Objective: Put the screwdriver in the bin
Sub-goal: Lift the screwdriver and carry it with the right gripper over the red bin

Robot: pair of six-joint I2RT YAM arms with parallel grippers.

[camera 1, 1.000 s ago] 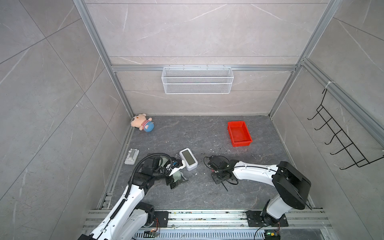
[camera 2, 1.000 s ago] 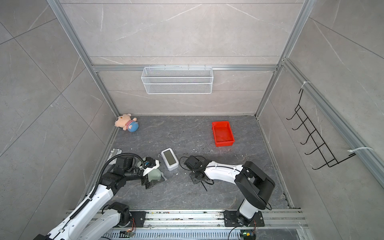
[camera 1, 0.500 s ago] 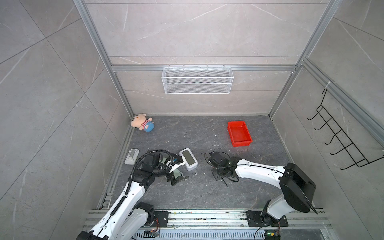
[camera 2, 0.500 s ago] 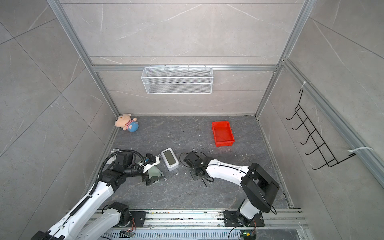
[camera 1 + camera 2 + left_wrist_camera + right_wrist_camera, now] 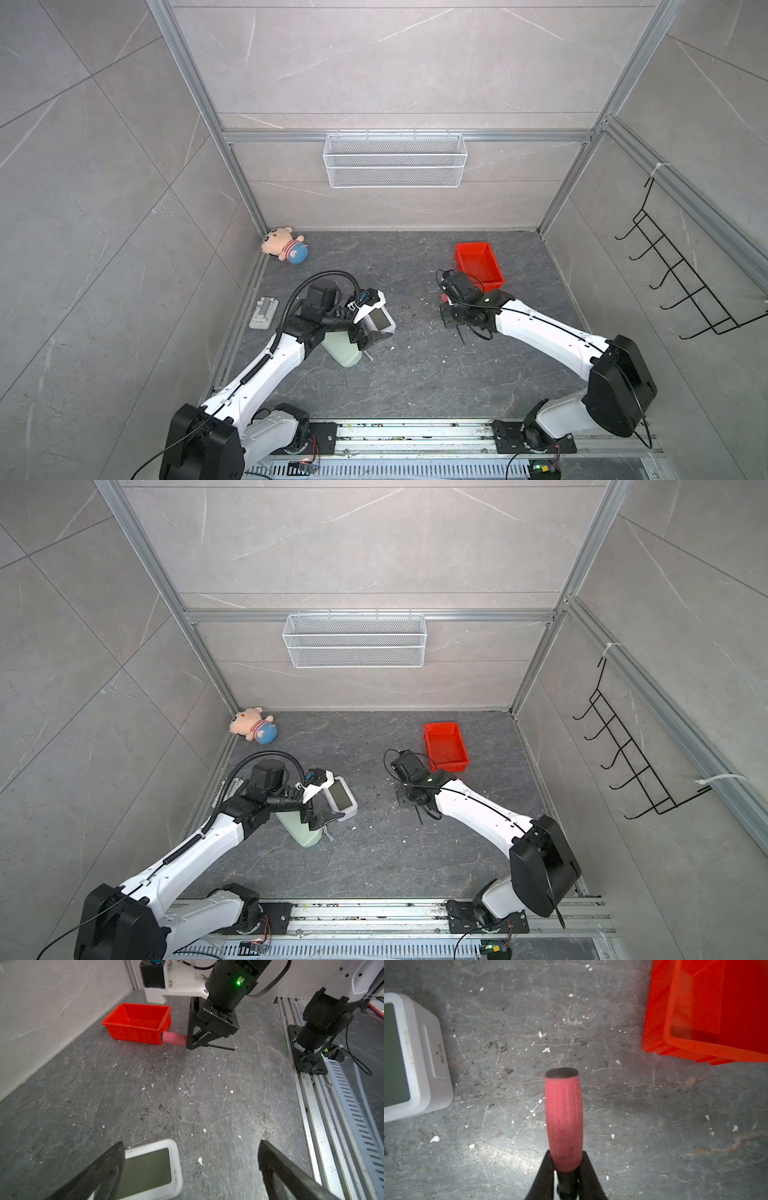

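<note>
The grey surface (image 5: 415, 386) is the biggest thing, and it has little white crumbs on it. The red bin (image 5: 478, 264) sits on it at the back right, open at the top. The left hand (image 5: 191, 1144) has its fingers wide apart, right by a white clock (image 5: 149, 1169). The right hand (image 5: 191, 1046) is squeezed tight on the screwdriver (image 5: 563, 1122) — it grips the black neck. The red handle points at the bin — close to it, but still outside.

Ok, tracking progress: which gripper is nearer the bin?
Right. The right gripper, holding the screwdriver, is beside the bin; the left gripper is far off, by the white device.
</note>
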